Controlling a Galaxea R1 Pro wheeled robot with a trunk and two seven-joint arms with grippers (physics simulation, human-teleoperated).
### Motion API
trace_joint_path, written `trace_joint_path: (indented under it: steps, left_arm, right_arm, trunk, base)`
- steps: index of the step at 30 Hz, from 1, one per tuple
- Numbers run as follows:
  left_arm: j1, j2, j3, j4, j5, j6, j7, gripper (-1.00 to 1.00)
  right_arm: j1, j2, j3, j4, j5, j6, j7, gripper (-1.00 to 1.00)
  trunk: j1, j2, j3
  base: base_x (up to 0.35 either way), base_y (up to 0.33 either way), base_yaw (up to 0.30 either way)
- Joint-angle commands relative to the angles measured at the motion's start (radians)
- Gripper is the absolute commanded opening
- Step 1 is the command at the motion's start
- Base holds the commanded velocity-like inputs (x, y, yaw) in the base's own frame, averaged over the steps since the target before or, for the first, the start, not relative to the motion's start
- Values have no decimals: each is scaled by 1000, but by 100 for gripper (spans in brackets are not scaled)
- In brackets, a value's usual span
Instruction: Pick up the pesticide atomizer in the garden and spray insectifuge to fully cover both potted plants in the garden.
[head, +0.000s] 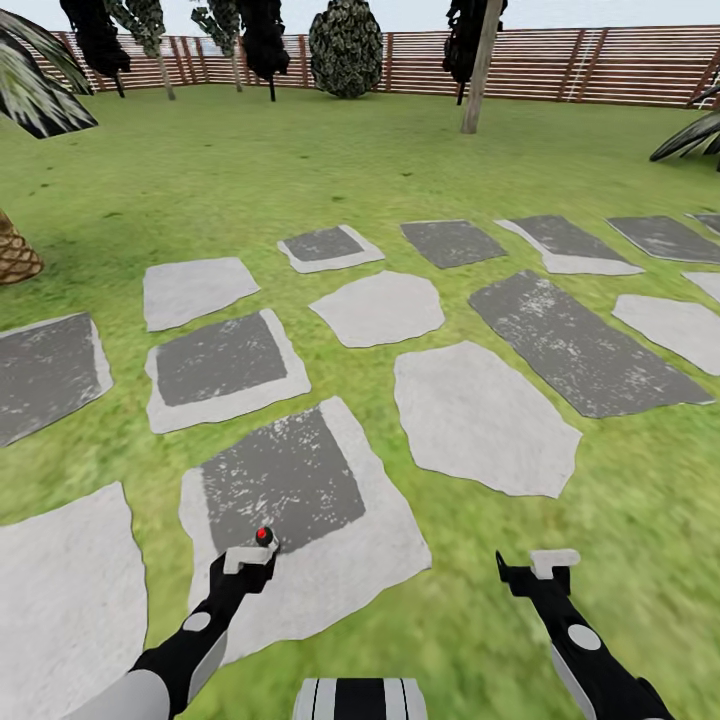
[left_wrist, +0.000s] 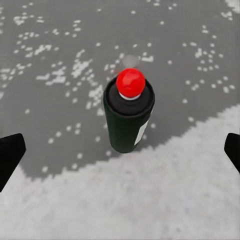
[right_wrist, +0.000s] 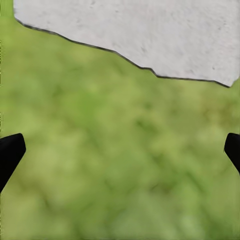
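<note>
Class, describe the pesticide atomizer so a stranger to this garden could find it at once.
Find the stepping stone nearest the robot, pale with a dark grey centre. The pesticide atomizer stands upright at that centre's near edge, beneath the left gripper. Its red cap marks it out.

No readable text anywhere, pesticide atomizer (left_wrist: 128, 116) carries a white label strip, blank at this angle, no brand, no numbers

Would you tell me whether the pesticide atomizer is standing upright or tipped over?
Upright: the pesticide atomizer stands on its base on the stepping stone, red cap on top.
</note>
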Motion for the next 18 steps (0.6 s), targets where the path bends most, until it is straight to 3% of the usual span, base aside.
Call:
trace_joint_path:
  steps: [1, 15, 18]
  left_arm:
    - [1, 0, -4, 2, 5, -6, -1, 100]
    - [-2, -4, -6, -6, 5, -7, -1, 100]
    - [-2, -5, -6, -6, 5, -7, -1, 100]
  right_arm:
    - [0, 0, 0, 1, 0, -3, 0, 100]
    - [0, -1, -1, -6, -3, -6, 0, 100]
    - [0, -5, -2, -58, -5, -5, 0, 100]
  trunk:
    - [0, 0, -1]
    - [6, -3, -73]
    - [7, -4, -89]
  base:
    - [0, 0, 0]
    - [0, 0, 0]
    - [0, 0, 0]
